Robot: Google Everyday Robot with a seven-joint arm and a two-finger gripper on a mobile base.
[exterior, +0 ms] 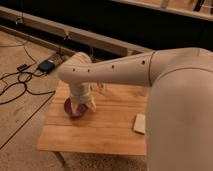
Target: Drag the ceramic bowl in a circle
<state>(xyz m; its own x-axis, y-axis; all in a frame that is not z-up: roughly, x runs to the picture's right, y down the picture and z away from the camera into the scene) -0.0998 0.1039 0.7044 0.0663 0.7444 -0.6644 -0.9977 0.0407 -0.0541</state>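
Note:
The ceramic bowl (70, 108), small, round and dark maroon, sits near the left edge of the wooden table (110, 131). My gripper (83, 106) comes down from the white arm onto the bowl's right side and hides much of it. Only the bowl's left rim and part of its inside show past the wrist. I cannot make out where the gripper touches the bowl.
A pale rectangular block (140, 123) lies on the table's right part, close to my arm's large white body. A small clear object (101, 88) stands behind the wrist. Black cables and a dark box (46, 65) lie on the floor at left. A dark wall runs behind.

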